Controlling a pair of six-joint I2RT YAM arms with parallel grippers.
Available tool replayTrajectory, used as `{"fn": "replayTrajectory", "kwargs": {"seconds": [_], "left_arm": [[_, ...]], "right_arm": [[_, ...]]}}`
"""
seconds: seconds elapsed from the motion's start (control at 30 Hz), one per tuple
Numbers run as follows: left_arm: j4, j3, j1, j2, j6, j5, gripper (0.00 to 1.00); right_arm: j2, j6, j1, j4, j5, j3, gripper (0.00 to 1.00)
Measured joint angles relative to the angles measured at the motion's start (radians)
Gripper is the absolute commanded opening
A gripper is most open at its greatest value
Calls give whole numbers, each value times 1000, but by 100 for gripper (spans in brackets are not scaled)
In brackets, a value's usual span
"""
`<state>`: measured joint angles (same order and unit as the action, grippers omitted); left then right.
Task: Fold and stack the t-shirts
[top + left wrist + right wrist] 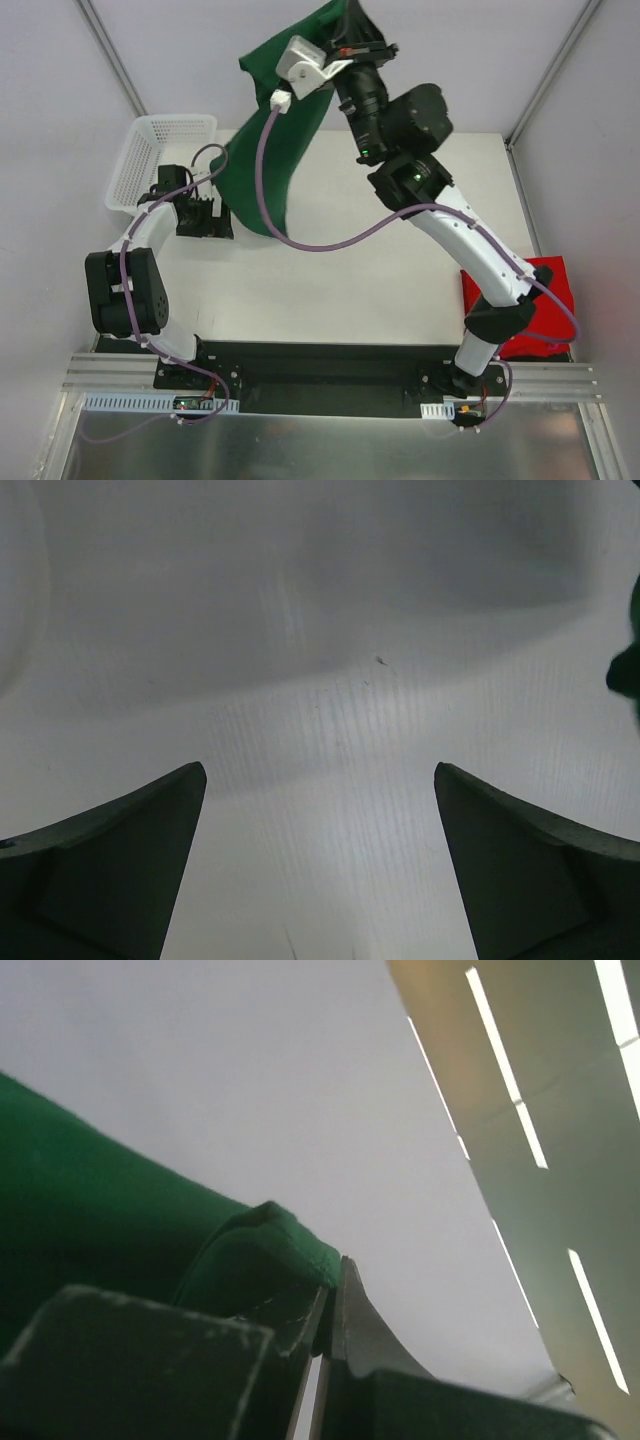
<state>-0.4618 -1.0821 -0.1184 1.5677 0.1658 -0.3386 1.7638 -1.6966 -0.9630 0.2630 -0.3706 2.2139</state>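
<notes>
The white mesh basket (160,150) sits at the far left corner of the counter (330,290). Just right of the basket, the left end effector (205,218) is low over the counter with its fingers spread wide and nothing between them. Further right of the basket and lifted well above it, the dark green t-shirt (270,170) hangs from the right end effector (350,45), whose fingers are pressed together on a small rolled fold at the cloth's edge (270,1240). Far to the right of the basket, at the counter's opposite edge, lies the red t-shirt (545,290), partly hidden behind the right arm.

The pinch looks shallow, only a lip of fabric, so the shirt's own weight or a quick swing could pull it free. The purple cable (265,180) drapes across the hanging cloth and might drag or twist it. The shirt also hangs bunched, so the left end effector may catch two layers or the wrong corner.

The green shirt's long axis runs from the raised pinch down toward the basket side, its free lower end pointing at the left end effector. I cannot tell whether that end touches the counter.
</notes>
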Motion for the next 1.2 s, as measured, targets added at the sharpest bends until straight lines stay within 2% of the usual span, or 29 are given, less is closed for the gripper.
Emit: {"fn": "replayTrajectory", "kwargs": {"seconds": [0.07,0.1,0.17,0.2,0.23,0.3,0.43,0.53,0.7,0.8,0.9,0.97,1.07,1.2], "left_arm": [[2,9,1,-2,0,-2,99],[3,11,1,-2,0,-3,99],[4,12,1,-2,-1,-10,100],[8,12,1,-2,-1,-18,99],[10,12,1,-2,-2,-23,99],[9,12,1,-2,-2,-30,99],[10,12,1,-2,2,-50,99],[10,12,1,-3,10,-51,99],[7,13,1,-26,36,-51,99],[3,13,1,-48,43,-53,100],[1,13,1,-68,50,-55,99],[1,13,1,-72,54,-55,99],[0,13,1,-72,58,-55,99],[0,13,1,-72,60,-55,99]], "right_arm": [[-29,-10,11,58,-5,2,1],[-55,-16,17,85,-10,-21,9],[-132,-42,41,142,-29,-138,36],[-166,-60,55,161,-45,-199,59],[-188,-72,69,172,-60,-245,77],[-238,-134,101,206,-97,-386,97],[-238,-223,156,186,-195,-571,96],[-196,-253,192,150,-266,-635,96],[-183,-280,243,6,-359,-616,96],[-167,-210,252,-248,-404,-425,96],[-158,8,270,-587,-388,-185,96],[-168,168,303,-815,-336,-82,96],[-194,381,380,-1101,-208,-69,96],[-149,576,491,-1397,76,-155,96]]}}
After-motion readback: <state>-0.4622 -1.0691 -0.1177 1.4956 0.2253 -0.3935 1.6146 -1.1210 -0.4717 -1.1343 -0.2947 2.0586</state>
